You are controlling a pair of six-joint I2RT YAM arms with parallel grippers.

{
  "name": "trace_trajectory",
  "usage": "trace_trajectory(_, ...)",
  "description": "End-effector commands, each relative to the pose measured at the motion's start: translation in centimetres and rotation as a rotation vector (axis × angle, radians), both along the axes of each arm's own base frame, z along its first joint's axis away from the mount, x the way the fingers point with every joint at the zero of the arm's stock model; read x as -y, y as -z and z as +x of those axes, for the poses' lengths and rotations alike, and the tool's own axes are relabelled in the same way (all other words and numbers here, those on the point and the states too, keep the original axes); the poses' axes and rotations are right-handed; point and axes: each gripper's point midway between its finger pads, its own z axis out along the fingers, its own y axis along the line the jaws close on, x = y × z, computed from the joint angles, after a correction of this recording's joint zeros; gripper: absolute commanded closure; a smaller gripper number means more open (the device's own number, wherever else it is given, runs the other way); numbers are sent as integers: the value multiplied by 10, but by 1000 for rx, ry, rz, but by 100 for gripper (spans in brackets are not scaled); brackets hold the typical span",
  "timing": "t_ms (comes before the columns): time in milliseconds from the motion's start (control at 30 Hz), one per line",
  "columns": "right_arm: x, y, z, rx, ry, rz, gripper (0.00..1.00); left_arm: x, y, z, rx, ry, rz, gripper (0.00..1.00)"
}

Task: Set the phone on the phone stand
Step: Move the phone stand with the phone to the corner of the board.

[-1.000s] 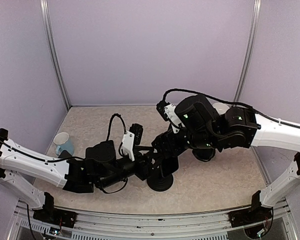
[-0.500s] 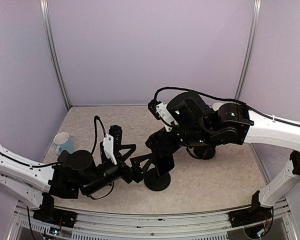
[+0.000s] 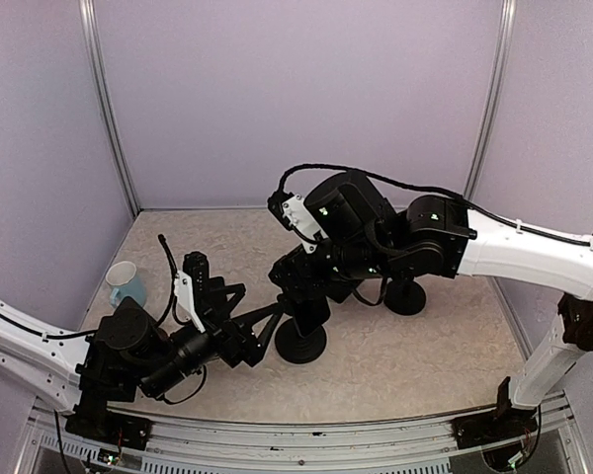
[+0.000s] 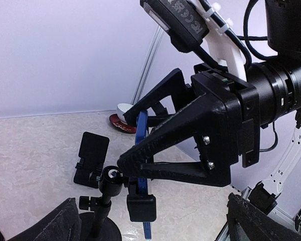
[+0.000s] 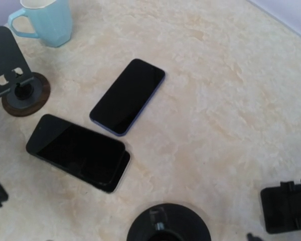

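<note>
A blue phone [image 4: 141, 128] stands on edge in the clamp of the black phone stand [image 3: 299, 341], whose pole [image 4: 104, 201] and round base [image 5: 168, 226] also show. My right gripper [image 3: 298, 279] reaches down over the stand's top. In the left wrist view its jaws [image 4: 129, 136] lie one on each long edge of the phone, shut on it. The right wrist view shows neither its fingers nor the phone. My left gripper [image 3: 262, 298] sits left of the stand, wide open and empty, its pads [image 4: 60, 223] apart from the stand.
Three dark phones [image 5: 128, 95] [image 5: 78, 150] lie flat on the table. A pale blue cup [image 3: 126, 283] stands at the left. A second round-based stand [image 3: 405, 296] is at the right, a small folding stand [image 4: 93, 158] lies behind, and another stand sits on a wooden disc [image 5: 17, 85].
My left gripper has opened wide and drawn back to the left, away from the stand. The right arm has shifted left, and the stand with the phone has moved with it.
</note>
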Motion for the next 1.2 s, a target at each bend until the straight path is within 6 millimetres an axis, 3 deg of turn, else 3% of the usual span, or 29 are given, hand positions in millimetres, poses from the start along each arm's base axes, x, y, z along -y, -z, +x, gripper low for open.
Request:
trace_trajectory(0,-10,-68,19,139,35,169,54,-13,-3,4,1,-66,-3,1)
trace_trajectory(667,-19,-124,108,355,134,203,58,-16,0,8,-25,-95,0,1)
trace_trajectory(1167,4,-137,213,458,269,262,64,-15,-1,8,-30,-99,12,1)
